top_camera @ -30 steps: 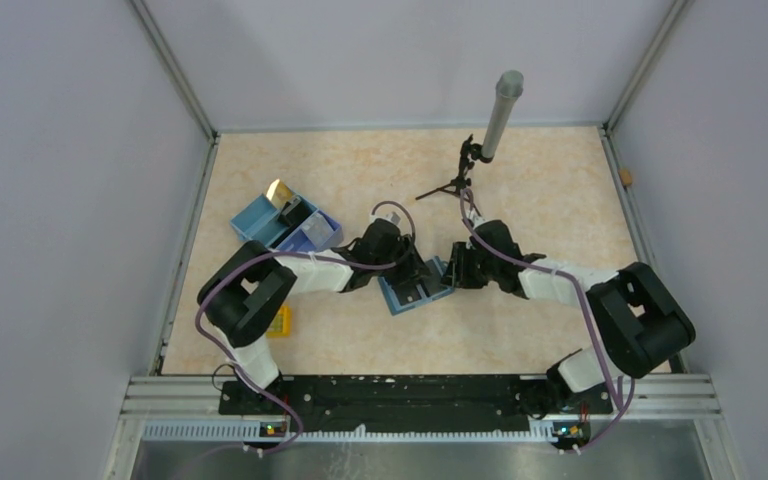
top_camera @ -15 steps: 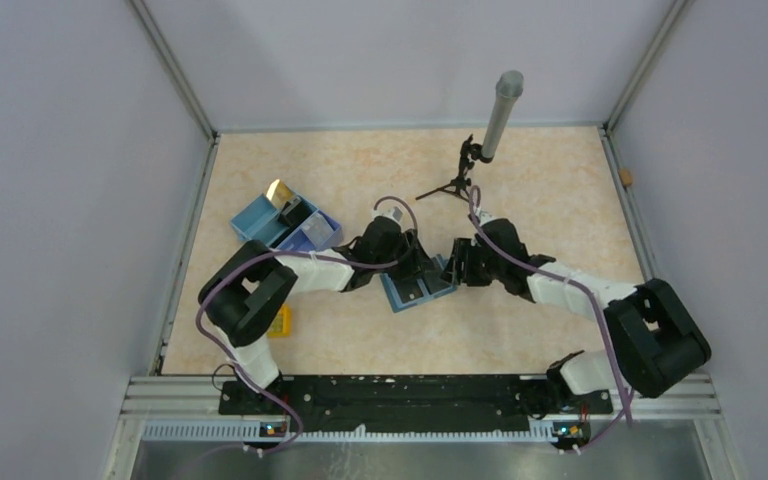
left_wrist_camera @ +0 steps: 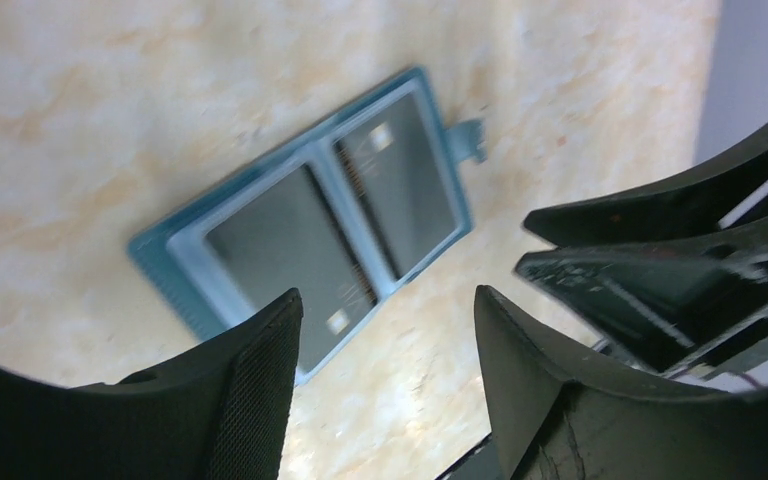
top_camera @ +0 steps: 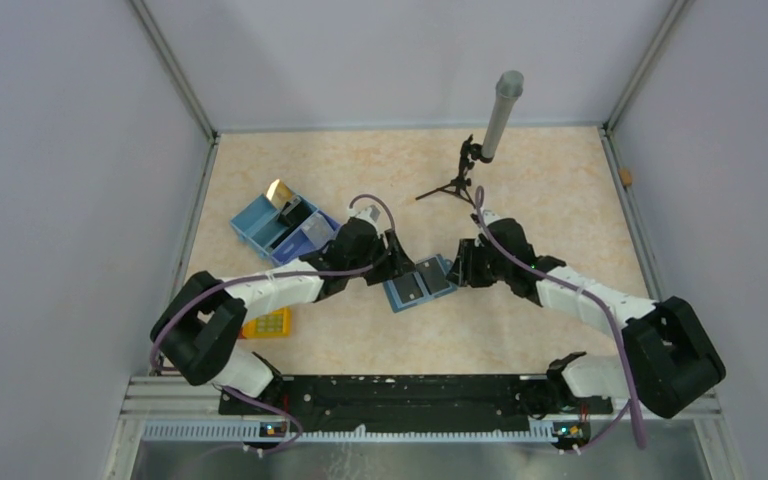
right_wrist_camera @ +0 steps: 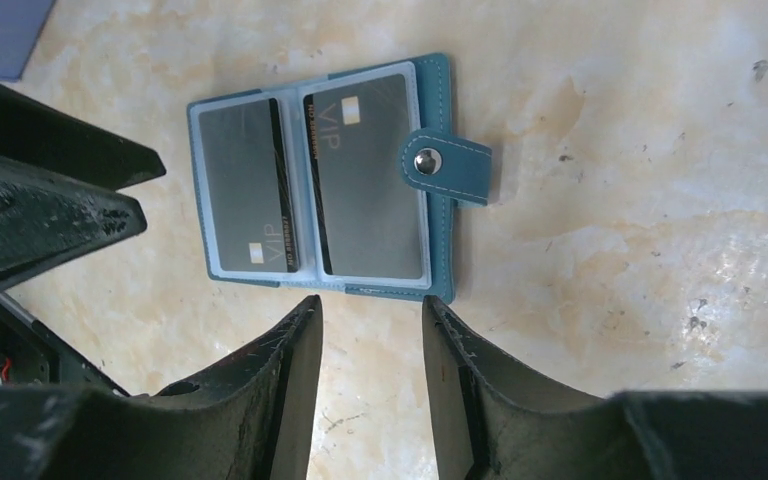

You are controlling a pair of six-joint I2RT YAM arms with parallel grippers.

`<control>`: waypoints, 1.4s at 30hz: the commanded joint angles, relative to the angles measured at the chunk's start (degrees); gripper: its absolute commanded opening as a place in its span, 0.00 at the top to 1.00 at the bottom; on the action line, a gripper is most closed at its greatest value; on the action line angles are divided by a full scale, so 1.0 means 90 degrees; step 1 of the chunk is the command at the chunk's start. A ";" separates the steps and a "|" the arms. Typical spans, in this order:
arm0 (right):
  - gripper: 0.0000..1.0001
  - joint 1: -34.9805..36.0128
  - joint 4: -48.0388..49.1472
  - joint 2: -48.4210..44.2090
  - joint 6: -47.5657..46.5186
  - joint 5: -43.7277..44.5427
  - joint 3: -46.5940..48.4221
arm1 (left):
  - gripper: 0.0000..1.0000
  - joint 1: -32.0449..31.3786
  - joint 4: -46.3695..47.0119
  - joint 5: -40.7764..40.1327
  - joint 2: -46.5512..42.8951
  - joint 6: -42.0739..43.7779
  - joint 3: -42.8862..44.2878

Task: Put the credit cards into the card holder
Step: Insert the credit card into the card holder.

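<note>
The teal card holder (top_camera: 418,285) lies open and flat on the table between my two grippers. Two dark credit cards (right_wrist_camera: 245,195) (right_wrist_camera: 370,180) sit in its pale blue sleeves, and its clasp tab (right_wrist_camera: 447,165) sticks out to one side. My left gripper (top_camera: 392,262) (left_wrist_camera: 388,293) stands open just left of the holder (left_wrist_camera: 310,220), with nothing between its fingers. On the holder's right, my right gripper (top_camera: 457,268) (right_wrist_camera: 371,300) is open and empty too, a little short of the holder's edge (right_wrist_camera: 400,290). A gold credit card (top_camera: 279,192) leans in the blue tray.
A blue partitioned tray (top_camera: 260,222) stands at the left with cards in it. A yellow studded block (top_camera: 267,323) lies near the left arm's base. A small black tripod with a grey cylinder (top_camera: 480,150) stands behind the right gripper.
The left gripper has drawn back off the card holder to the left, its arm stretched out. The holder now lies uncovered with both dark cards showing.
</note>
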 commanded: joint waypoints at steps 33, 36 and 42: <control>0.76 -0.0042 0.0885 0.1273 -0.0166 -0.0603 0.0392 | 0.43 0.0188 -0.0137 -0.0014 0.0241 0.0071 -0.0859; 0.78 -0.0024 0.0867 0.1192 -0.0159 -0.0640 0.0403 | 0.44 0.0198 -0.0135 -0.0014 0.0256 0.0073 -0.0850; 0.79 0.0097 0.0731 0.0952 -0.0177 -0.0590 0.0539 | 0.44 0.0209 -0.0135 0.0006 0.0293 0.0085 -0.0825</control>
